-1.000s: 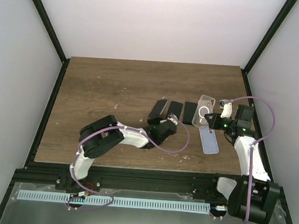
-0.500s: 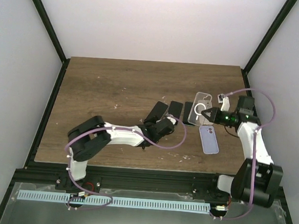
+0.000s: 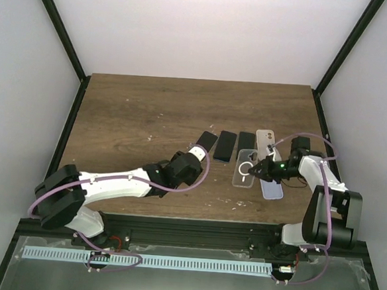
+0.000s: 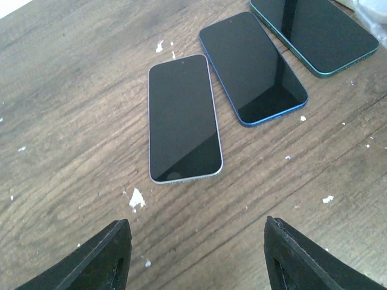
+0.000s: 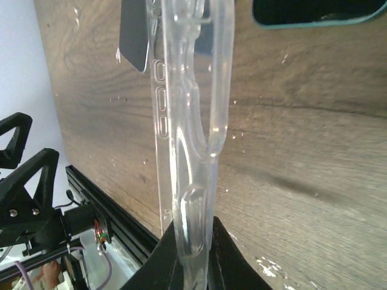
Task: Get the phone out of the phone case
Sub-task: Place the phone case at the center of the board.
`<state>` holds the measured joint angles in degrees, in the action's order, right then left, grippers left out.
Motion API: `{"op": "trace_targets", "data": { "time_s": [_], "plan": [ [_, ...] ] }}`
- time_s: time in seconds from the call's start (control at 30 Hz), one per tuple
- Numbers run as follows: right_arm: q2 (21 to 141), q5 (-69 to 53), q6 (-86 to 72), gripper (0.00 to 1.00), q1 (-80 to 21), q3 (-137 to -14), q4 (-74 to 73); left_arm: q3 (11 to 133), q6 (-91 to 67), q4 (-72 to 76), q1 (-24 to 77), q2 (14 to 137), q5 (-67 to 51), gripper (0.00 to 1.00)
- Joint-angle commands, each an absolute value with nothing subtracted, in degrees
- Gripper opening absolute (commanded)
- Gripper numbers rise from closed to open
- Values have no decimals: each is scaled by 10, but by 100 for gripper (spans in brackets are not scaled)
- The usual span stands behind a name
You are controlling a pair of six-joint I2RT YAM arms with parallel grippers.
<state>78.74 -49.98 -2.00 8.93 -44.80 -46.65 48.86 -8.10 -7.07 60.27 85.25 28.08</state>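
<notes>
Compared with a second back. Logged left gripper (image 4: 195, 241) backed off toward 8 o'clock from the row of handsets, jaws gone from pinched to spread wide, gripping nothing. Saw only bare tabletop (image 4: 78, 121) between them, with silver-edged phone (image 4: 184, 118), blue-edged phone (image 4: 254, 69) and teal-edged phone (image 4: 320, 30) lying flat, screens up, ahead at 12 to 2 o'clock. Read that as a release; left side probably finished its part.

Logged right gripper (image 5: 190, 241) with jaws clamped tight on the long side of the clear case (image 5: 184, 121), empty, seen edge-on from the wrist. Tracked it swung from the 3 o'clock end of the row down to 6 o'clock of the teal-edged phone, low over the tabletop; could not tell touching or apart.

Found lilac phone (image 3: 274, 190) flat on the tabletop just beside the case at its 3 o'clock, partly under the right gripper, fully out of it. Judged extraction done; only needed the case set down and let go.

Noted pale phone-shaped item (image 3: 266, 138) uncovered at the row's 3 o'clock end; phone or second case, could not tell.
</notes>
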Motion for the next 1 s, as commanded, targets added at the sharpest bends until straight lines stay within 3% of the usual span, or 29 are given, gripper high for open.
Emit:
{"op": "trace_targets", "data": {
  "time_s": [0.0, 0.3, 0.67, 0.87, 0.97],
  "plan": [
    [810, -494, -36, 1, 51, -445, -487, 465, -127, -80, 603, 818, 258, 61],
    [828, -473, -50, 1, -37, -431, -478, 444, -130, -73, 603, 793, 264, 61],
    [899, -392, -71, 4, -43, -433, -465, 436, -131, -61, 603, 786, 266, 61],
    [897, -384, -70, 36, -43, -438, -466, 427, -135, -57, 603, 784, 266, 61],
    [875, -368, -70, 46, -38, -448, -470, 426, -137, -57, 603, 781, 264, 61]
  ]
}}
